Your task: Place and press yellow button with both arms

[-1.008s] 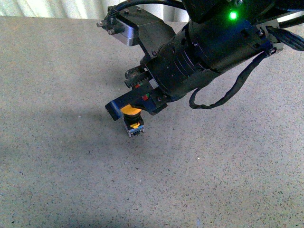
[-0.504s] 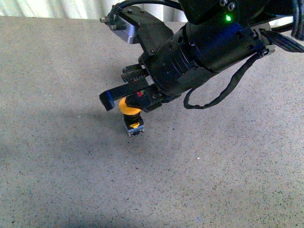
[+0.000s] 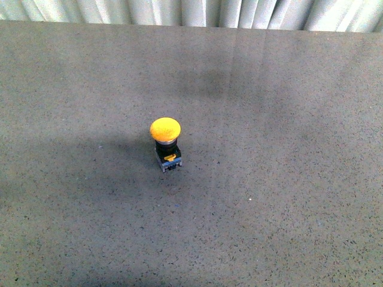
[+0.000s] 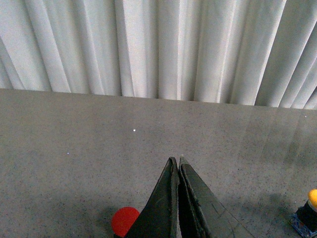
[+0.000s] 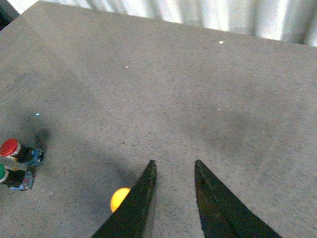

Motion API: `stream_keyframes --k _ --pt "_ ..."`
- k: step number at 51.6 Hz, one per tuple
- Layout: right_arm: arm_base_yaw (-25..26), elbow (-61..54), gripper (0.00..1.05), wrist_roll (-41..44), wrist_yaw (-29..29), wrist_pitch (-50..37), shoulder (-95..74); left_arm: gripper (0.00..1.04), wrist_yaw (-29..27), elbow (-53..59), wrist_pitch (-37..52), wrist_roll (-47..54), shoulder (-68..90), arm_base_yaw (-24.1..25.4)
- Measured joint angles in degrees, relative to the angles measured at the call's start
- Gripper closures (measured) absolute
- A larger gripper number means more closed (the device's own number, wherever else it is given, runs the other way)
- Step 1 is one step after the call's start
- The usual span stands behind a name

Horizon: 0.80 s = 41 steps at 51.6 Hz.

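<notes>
1. We see the yellow button (image 3: 166,142) standing upright on the table (image 3: 287,197) in the front view. It sits approx. mid-table, a bit left of centre, w/ the dome cap up, a black collar under it and the blocky base w/ a yellow mark on the surface. It stands free.
2. The front view shows the whole button but neither arm. The grippers show in the wrist views only.
3. In the right wrist view only part of the cap (image 5: 119,199) shows; the rest is behind one finger of the right gripper (image 5: 174,162). The jaws stand apart w/ bare table between them.
4. In the left wrist view the button (image 4: 311,206) is cut off at the frame edge: a bit of cap plus a bluish base. It is well apart from the left gripper (image 4: 177,159), whose fingers are pressed together tip to tip and grip no object.
5. Left wrist view only: a red round thing (image 4: 124,220) just beside the left gripper, partly hidden by a finger. We can't tell what it is.
6. Right wrist view only: a red-capped switch (image 5: 11,148) and a green-capped switch (image 5: 2,173), close together at the frame edge. Both are well apart from the yellow cap.
7. A pale pleated curtain (image 3: 179,12) hangs behind the far table edge. It is a thin strip in the front view and much fuller in the left wrist view.
</notes>
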<state>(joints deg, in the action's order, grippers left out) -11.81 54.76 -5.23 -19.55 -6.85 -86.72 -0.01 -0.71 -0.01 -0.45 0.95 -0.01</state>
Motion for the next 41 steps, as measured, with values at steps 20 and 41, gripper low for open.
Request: stream_keyframes --k 20,41 --pt "2.73 -28.61 1.03 4.72 28.0 -41.09 12.92 1.03 0.0 0.0 0.0 0.0 0.0 0.0" --pt "6.97 -42.91 1.03 4.87 24.3 -41.42 26.1 1.03 0.0 0.0 0.0 0.0 0.0 0.0"
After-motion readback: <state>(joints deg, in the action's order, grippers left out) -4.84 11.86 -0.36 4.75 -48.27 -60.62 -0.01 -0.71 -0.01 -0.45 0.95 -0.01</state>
